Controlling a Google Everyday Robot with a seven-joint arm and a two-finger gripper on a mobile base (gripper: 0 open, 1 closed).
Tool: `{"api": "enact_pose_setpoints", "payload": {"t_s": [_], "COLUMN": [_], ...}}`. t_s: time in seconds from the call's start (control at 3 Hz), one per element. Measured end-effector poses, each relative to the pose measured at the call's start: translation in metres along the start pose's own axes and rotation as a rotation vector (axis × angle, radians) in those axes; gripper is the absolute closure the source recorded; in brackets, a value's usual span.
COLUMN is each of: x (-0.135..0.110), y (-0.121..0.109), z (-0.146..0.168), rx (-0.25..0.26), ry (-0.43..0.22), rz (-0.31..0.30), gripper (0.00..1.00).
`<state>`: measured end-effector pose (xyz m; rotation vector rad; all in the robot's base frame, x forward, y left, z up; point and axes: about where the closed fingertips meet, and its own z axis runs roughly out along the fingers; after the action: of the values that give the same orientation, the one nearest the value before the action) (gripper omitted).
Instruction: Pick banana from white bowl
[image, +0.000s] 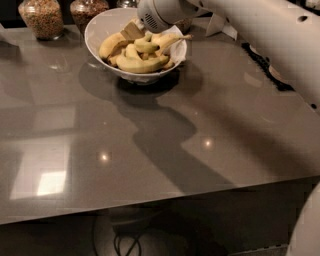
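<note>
The white bowl (100, 26) stands at the back of the grey countertop and holds several yellow bananas (141, 64). My gripper (132, 31) hangs from the white arm that comes in from the upper right. It reaches down into the back of the bowl, among the bananas at the far rim. The round white wrist (159, 15) sits just above the bowl and hides part of its back edge. No banana is lifted out of the bowl.
Two glass jars with brown contents (42, 18) (86, 10) stand behind the bowl at the left. The glossy grey countertop (150, 145) runs to a front edge near the bottom, with cables below. The arm covers the right back corner.
</note>
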<state>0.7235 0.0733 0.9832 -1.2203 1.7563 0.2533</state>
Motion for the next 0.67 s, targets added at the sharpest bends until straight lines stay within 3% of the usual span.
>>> {"api": "enact_pose_setpoints", "payload": {"t_s": [0.67], "x": [0.018], "y": [-0.025], "z": [0.003], "rx": [0.055], "ry": [0.028], "rz": [0.052], "gripper": [0.47]}}
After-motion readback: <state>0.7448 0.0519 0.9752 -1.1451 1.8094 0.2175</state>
